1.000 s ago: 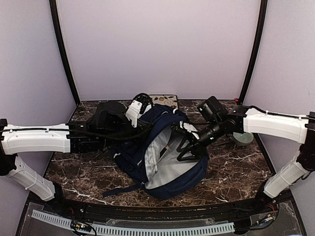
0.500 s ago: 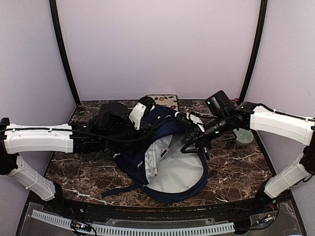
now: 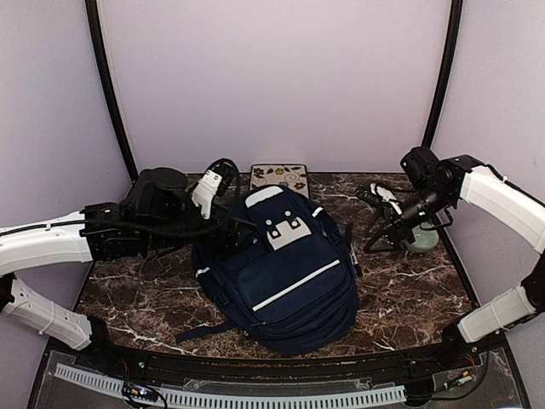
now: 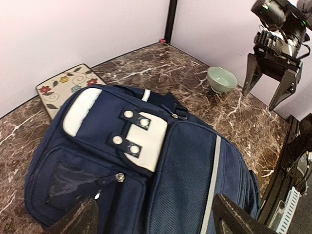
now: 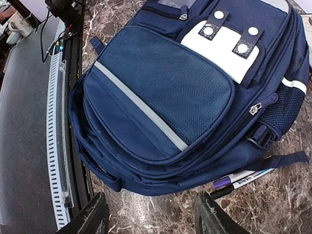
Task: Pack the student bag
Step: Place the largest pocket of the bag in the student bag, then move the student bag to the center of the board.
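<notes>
Student bag lies flat, front up, approx mid-surface, nearer the near edge than the far one. Its top w/ handle faces the far edge and its bottom the near edge. White diagonal stripe crosses the front pocket; white patches w/ round snaps sit above it. No main opening shows in any view. Two pens, one purple-capped, lie tight against the bag's side toward the right edge, ends tucked under it. Dark marble surface carries it all. A floral-pattern board lies at the far edge, just beyond the bag's top. A pale green bowl stands near the right edge, apart from the bag. Left gripper hovers over the bag's far-left part, jaws spread wide, holding nothing. Right gripper hangs in the air by the bowl toward the far-right corner, jaws also released, nothing btwn them.
</notes>
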Controlling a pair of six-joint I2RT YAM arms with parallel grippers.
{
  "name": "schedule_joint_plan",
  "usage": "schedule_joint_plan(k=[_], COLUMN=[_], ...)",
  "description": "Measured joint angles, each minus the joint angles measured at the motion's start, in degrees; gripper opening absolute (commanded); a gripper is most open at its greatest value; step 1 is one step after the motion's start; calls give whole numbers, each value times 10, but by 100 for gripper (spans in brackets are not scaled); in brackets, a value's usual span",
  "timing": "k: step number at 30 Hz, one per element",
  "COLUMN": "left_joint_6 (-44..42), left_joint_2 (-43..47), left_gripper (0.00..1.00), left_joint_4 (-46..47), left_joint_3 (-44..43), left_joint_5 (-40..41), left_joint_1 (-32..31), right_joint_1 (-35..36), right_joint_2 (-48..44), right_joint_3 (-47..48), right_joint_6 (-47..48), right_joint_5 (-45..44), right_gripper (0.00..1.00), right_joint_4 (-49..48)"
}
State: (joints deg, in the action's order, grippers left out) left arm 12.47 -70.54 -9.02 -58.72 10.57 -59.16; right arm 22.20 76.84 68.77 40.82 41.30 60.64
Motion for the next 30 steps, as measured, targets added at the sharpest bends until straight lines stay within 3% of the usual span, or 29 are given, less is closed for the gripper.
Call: schedule_joint_plan(k=[8,15,22,30], left_joint_6=[127,259,330,368], left_joint_2=[98,97,60,61], left_gripper=[82,83,75,70], left_joint_4=[-41,-43,46,102], left_joint_3=[91,221,273,322], left_joint_5=[39,3,-42,-79], left_joint_1=[91,179,186,185], right_joint_1=[-12,-12,-2,34], right_joint_2=[54,205,318,451], right_joint_3=[45,49,89,217], right_joint_6=[-39,-96,-113,-142], right_joint_5=[5,-20,-54,-60], right_gripper=[63,67,67,63], right_joint_4=[-31,-104,-114,-76])
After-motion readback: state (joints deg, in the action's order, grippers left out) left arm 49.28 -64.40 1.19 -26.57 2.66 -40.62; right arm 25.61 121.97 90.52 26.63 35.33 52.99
